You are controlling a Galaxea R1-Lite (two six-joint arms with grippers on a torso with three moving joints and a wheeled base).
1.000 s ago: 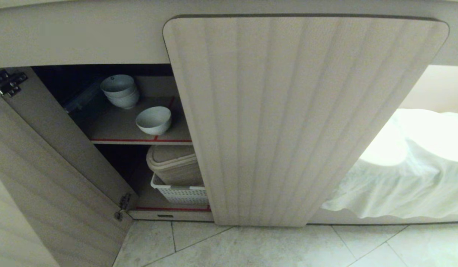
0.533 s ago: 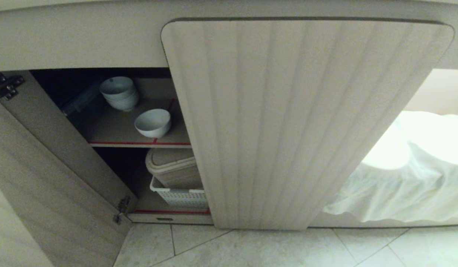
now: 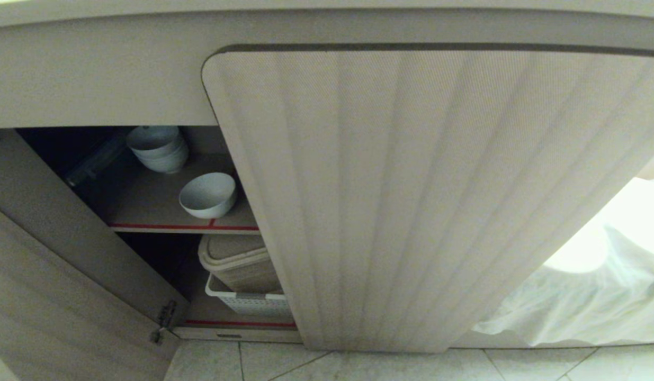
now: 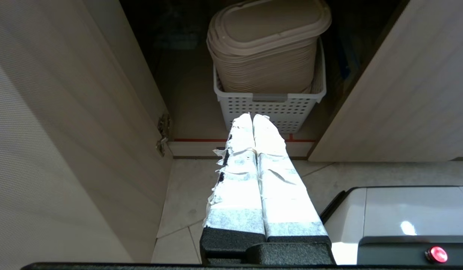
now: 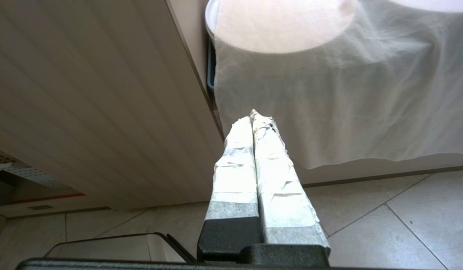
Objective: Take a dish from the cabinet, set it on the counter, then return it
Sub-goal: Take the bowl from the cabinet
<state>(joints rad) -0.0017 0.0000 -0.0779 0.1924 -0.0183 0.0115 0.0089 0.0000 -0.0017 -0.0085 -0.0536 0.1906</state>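
Head view: no arm in frame, dish upright, mouth up, on upper shelf of open cabinet; left wrist view: left gripper closed, empty, aimed at white basket low in cabinet; right wrist view: right gripper closed, empty, before white cloth.

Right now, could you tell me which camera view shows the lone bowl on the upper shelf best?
The head view: the bowl sits whole near the shelf's red front edge, before a bowl stack. Neither wrist view shows it; the left sees only the basket below, the right a draped cloth.
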